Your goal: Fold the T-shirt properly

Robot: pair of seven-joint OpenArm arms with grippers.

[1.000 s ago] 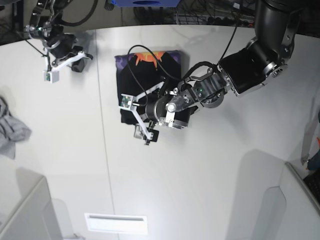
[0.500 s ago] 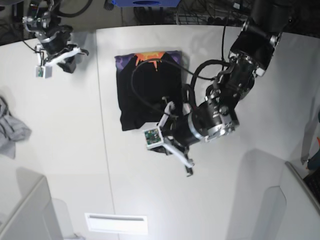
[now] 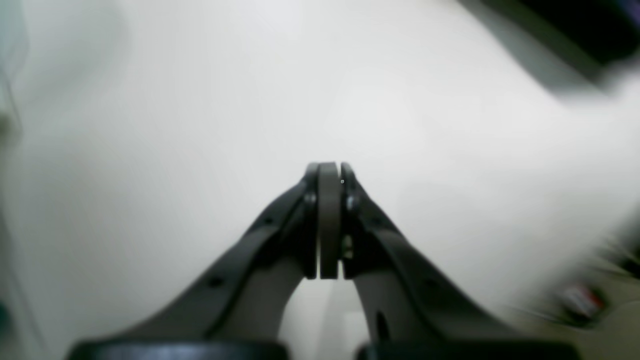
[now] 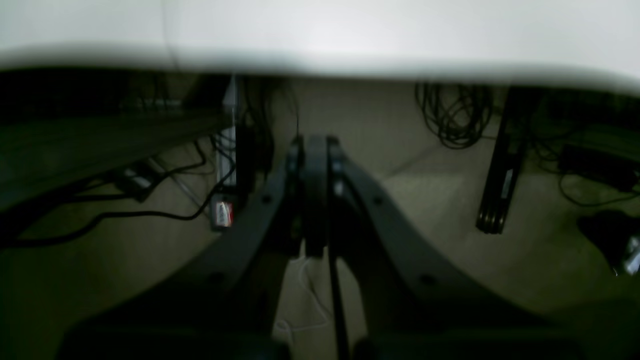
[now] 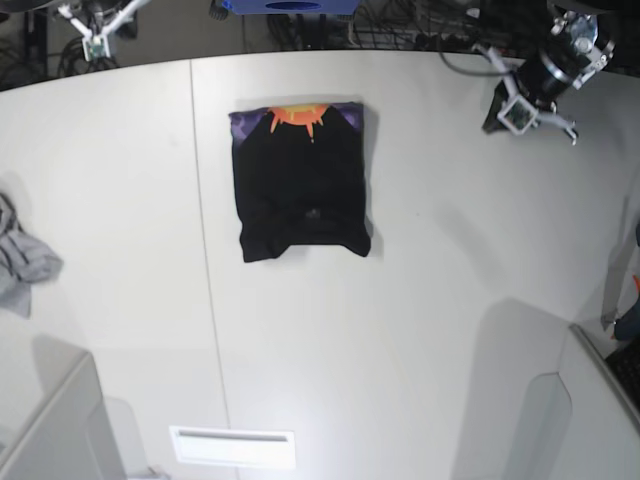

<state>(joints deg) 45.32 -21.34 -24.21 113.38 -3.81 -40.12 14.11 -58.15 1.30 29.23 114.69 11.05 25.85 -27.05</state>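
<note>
The black T-shirt [image 5: 300, 185] lies folded into a rough square on the white table [image 5: 400, 330], at the back middle, with its purple and orange print along the far edge. My left gripper [image 5: 507, 112] is at the table's back right, well clear of the shirt; the left wrist view shows it [image 3: 327, 170] shut and empty over bare table. My right gripper [image 5: 95, 35] is at the back left edge; the right wrist view shows it [image 4: 315, 145] shut and empty, looking past the table edge at the floor.
A small grey cloth [image 5: 20, 262] lies at the table's left edge. A white strip [image 5: 232, 447] sits near the front. Grey panels stand at the front left [image 5: 50, 430] and front right [image 5: 590, 400]. Cables [image 4: 455, 115] lie on the floor behind.
My left arm has lifted off the shirt's front edge and swung back to the far right. My right arm has drawn further back left. The shirt now lies uncovered.
</note>
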